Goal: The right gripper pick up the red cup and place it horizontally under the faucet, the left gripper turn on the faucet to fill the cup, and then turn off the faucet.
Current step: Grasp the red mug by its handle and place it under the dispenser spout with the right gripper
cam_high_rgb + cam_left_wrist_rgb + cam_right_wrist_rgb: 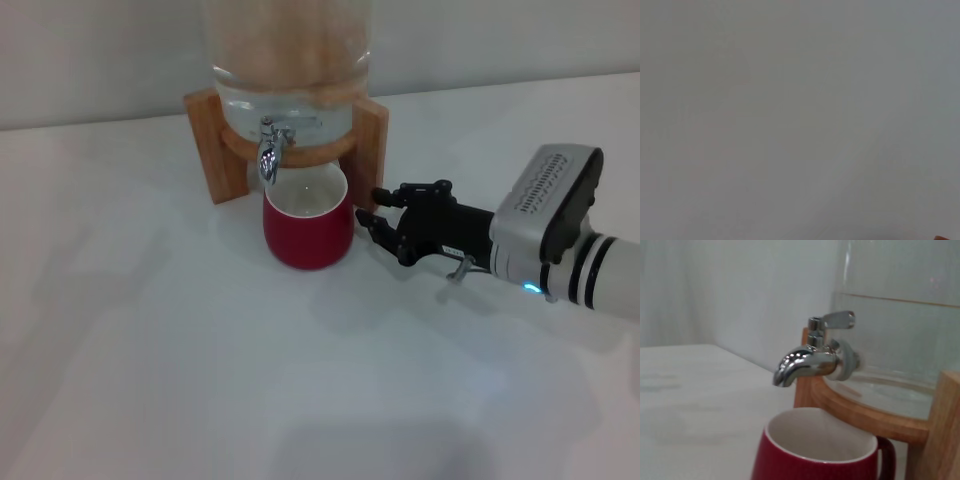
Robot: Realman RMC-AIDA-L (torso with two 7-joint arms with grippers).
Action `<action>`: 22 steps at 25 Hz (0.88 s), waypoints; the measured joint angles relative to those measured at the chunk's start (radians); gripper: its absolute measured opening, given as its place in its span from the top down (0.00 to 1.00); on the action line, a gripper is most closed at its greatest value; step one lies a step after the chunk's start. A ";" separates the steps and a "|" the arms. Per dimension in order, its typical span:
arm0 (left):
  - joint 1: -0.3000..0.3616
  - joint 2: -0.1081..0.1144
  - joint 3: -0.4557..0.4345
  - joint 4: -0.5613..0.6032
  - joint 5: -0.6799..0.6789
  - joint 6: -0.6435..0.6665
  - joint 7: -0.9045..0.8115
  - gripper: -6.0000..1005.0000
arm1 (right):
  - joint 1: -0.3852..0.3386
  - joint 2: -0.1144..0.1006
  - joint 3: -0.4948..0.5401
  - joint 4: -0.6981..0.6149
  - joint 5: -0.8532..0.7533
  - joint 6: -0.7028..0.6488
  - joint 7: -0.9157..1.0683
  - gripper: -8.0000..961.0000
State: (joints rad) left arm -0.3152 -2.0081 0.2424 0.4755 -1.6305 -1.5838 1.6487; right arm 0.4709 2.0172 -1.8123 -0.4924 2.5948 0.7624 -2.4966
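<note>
— White table (150,330) is sitting bare; right gripper (385,222) is hovering beside the red cup (308,233), fingers spread, holding nothing.

— Cup is standing under the faucet (270,152). Placing looks nearly finished; next, I'd guess, the unseen left gripper is needing the lever.

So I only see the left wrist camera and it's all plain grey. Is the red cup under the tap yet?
Observer: Yes, the squat red ceramic cup stands upright right below the shiny chrome faucet.
Operator: Is water coming out?
Observer: No stream shows at the faucet's spout, and the cup's cream inside looks empty.
Operator: Where's the other hand?
Observer: The right gripper, with black jointed fingers, sits just beside the cup, fingers spread, not holding it.
Operator: And my arm?
Observer: The left gripper appears in no view.
</note>
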 joint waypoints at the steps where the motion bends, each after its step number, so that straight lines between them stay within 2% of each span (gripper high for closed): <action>1: 0.000 0.000 0.000 0.000 0.000 0.000 0.000 0.16 | 0.003 0.000 0.001 0.000 0.001 -0.009 -0.002 0.68; 8: -0.002 0.000 0.000 0.000 0.000 -0.001 -0.001 0.16 | 0.008 0.004 0.019 0.000 0.002 -0.014 -0.005 0.68; 16: -0.006 0.000 0.001 0.000 -0.001 -0.001 -0.001 0.16 | 0.007 0.007 -0.051 -0.011 0.002 0.025 0.012 0.68; 22: -0.003 0.001 0.002 0.000 0.000 -0.001 -0.001 0.16 | 0.008 0.007 -0.065 -0.012 0.000 0.037 0.016 0.68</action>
State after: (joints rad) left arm -0.3186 -2.0068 0.2440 0.4755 -1.6307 -1.5846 1.6474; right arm 0.4786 2.0247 -1.8777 -0.5045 2.5946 0.7990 -2.4807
